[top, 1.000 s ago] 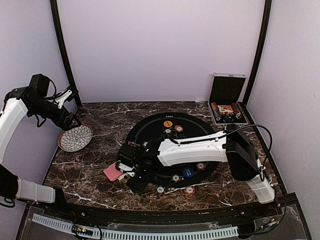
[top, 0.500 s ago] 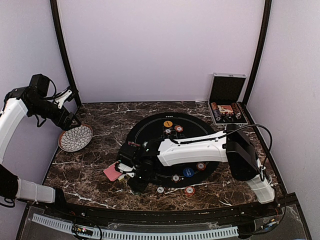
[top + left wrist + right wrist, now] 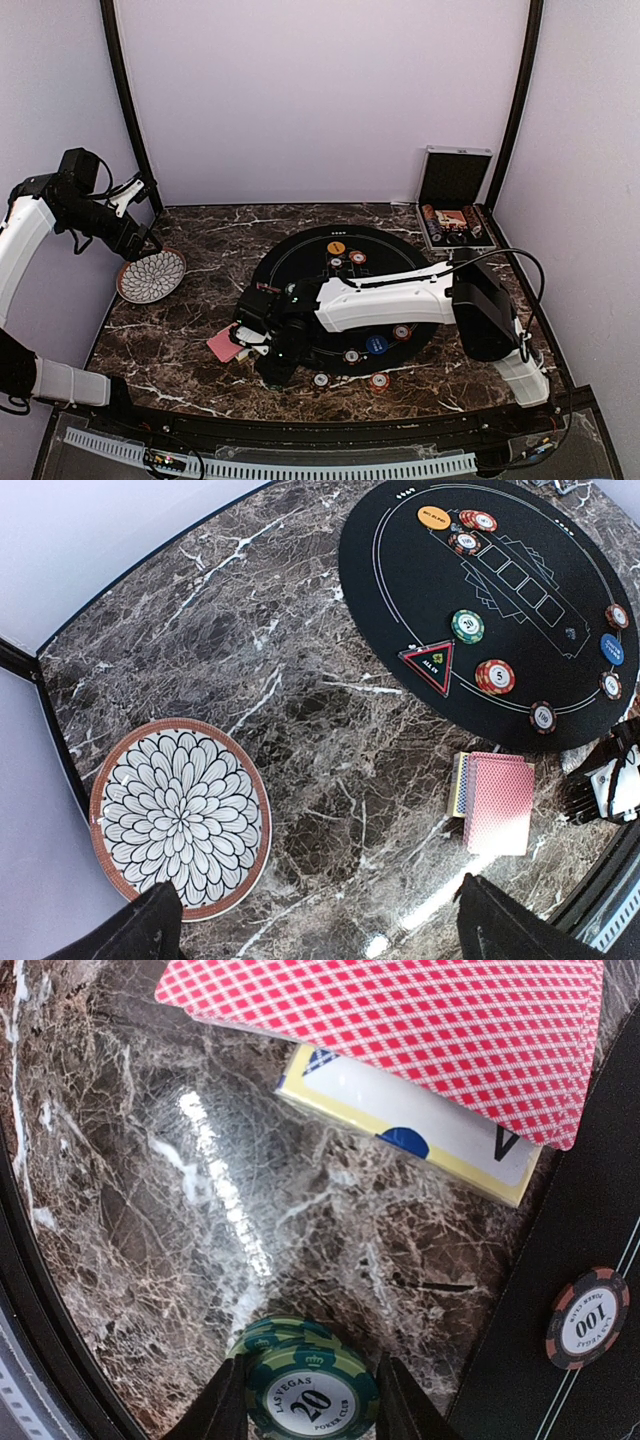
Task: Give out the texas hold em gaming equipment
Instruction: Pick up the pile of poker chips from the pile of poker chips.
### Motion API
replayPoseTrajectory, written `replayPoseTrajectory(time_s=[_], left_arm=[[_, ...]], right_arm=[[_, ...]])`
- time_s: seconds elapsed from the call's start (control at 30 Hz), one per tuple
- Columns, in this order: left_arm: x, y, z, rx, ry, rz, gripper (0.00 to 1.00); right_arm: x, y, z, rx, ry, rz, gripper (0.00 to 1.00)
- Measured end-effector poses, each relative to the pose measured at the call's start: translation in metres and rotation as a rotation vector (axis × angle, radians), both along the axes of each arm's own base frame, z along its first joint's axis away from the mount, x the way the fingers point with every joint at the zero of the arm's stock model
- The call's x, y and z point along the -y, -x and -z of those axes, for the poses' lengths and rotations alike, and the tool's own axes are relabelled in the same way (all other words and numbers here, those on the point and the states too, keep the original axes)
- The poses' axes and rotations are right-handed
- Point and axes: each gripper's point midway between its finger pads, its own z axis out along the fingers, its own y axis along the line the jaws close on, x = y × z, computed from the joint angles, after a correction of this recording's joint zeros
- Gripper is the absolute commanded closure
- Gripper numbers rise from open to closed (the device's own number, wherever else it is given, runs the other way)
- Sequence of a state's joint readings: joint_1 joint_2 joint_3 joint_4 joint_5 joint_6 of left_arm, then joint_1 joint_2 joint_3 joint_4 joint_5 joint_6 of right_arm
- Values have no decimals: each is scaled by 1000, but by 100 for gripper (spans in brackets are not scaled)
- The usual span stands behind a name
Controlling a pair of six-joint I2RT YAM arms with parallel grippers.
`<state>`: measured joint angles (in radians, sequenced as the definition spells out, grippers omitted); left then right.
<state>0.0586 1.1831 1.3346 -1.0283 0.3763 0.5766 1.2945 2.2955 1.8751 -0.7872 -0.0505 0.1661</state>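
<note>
Right wrist view first: what is the right gripper (image 3: 312, 1402) doing?
Its fingers (image 3: 232, 1410) are pressing on both sides of the green chips (image 3: 305, 1385) reading "LAS VEGAS 20 POKER CLUB", over the marble table (image 3: 150, 1210) near the red-backed cards (image 3: 400, 1030).
And the left gripper (image 3: 325, 935)?
Left wrist view is showing its fingers spread wide, gripping nothing, hanging by the patterned plate (image 3: 180, 815). Only there is "ALL IN" showing, on the triangle marker (image 3: 430, 663).

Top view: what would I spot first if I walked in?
A big black mat sits in the middle of the table, dotted with colourful chips. The white right arm stretches across it, its gripper pinching green chips beside red cards at the mat's near-left edge. A flowery plate sits far left.
</note>
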Motion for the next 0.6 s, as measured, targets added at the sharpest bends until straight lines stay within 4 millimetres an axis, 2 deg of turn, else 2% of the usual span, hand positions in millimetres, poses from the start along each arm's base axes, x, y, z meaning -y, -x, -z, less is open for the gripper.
replayPoseTrajectory(time_s=[0.27,0.47,0.6], left_arm=[[0,0,0,0,0,0,1],[0,0,0,0,-1,-1,1],[0,0,0,0,-1,-1,1]], right_arm=[[6,-2,-4,10,19,6,90],[7,-12,-16,32,8,25,91],[10,-26,-32,57,-8,54,92]])
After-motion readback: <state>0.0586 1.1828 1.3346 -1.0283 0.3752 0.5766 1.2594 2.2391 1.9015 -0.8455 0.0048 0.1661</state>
